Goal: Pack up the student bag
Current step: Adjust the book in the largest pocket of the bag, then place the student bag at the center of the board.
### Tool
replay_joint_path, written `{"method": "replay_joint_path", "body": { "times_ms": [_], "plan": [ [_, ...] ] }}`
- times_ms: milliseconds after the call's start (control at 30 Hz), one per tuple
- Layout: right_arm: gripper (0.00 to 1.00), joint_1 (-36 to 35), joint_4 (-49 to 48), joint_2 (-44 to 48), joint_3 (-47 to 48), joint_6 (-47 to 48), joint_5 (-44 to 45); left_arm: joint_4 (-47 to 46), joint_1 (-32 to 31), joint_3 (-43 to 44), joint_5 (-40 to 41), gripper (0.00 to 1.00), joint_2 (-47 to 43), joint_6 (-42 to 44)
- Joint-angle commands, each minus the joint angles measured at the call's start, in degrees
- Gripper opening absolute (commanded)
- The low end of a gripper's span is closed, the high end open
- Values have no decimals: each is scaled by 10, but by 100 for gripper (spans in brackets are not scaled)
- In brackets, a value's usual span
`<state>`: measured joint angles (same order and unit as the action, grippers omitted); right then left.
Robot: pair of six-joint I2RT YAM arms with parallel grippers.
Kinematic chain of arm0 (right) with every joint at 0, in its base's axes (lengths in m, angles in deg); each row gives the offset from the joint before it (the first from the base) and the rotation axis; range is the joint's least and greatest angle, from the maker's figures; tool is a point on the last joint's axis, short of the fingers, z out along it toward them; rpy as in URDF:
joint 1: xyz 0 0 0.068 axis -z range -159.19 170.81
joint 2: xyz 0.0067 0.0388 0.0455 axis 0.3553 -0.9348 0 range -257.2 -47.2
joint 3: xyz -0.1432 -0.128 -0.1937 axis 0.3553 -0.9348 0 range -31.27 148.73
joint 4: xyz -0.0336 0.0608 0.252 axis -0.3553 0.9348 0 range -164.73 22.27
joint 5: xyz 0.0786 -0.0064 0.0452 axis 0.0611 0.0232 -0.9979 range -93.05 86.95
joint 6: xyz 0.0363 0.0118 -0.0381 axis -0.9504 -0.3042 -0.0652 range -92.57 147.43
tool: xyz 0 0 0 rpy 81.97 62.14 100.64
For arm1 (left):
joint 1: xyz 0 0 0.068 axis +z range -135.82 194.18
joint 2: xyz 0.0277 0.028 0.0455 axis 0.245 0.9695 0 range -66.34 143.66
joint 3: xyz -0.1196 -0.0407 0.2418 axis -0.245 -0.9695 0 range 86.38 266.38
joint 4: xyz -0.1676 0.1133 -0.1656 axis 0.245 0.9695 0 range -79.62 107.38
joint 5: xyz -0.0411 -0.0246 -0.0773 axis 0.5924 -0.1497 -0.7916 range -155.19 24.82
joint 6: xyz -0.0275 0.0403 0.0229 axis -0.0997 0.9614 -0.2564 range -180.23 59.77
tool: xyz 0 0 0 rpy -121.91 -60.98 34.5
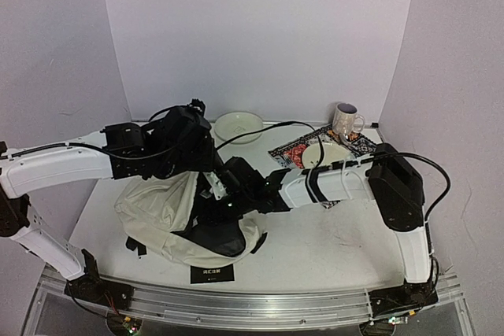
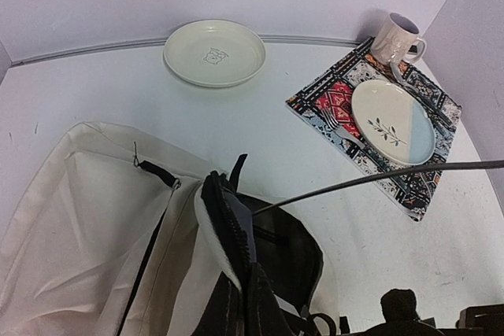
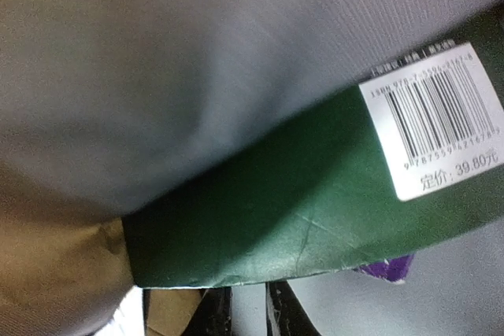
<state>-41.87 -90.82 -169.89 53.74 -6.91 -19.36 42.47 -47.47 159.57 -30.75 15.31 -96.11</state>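
The student bag is a cream fabric backpack lying at the front left, its dark inside showing. In the left wrist view the student bag fills the lower left. My left gripper is shut on its black zipper edge and holds it lifted; in its own view the edge runs down into the grip. My right gripper reaches inside the opening. In its view the fingers stand close together, tips hidden behind a green book with a barcode label, against grey lining.
A pale bowl stands at the back. A patterned placemat at the back right bears a plate, a fork and a mug. A purple item lies under the book.
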Motion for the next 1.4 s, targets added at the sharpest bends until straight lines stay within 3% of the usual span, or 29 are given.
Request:
{"method": "replay_joint_path", "body": {
  "times_ms": [0,267,433,633,733,1033,1367],
  "plan": [
    [22,-2,-50,12,18,1,0,-17,3,-15,-8,0,-16,-15],
    [45,8,-23,134,-117,36,107,-18,3,-52,-20,8,-14,-17],
    [55,20,12,222,-200,51,196,-19,3,-79,-44,21,-20,-15],
    [65,39,50,303,-264,54,272,-19,3,-112,-74,61,-35,2],
    [69,50,62,337,-286,48,299,-16,3,-128,-95,72,-44,0],
    [74,55,67,364,-304,49,320,66,3,-148,-114,91,-98,-87],
    [79,55,67,353,-294,58,305,180,3,-88,-95,93,-161,-116]
  ]
}}
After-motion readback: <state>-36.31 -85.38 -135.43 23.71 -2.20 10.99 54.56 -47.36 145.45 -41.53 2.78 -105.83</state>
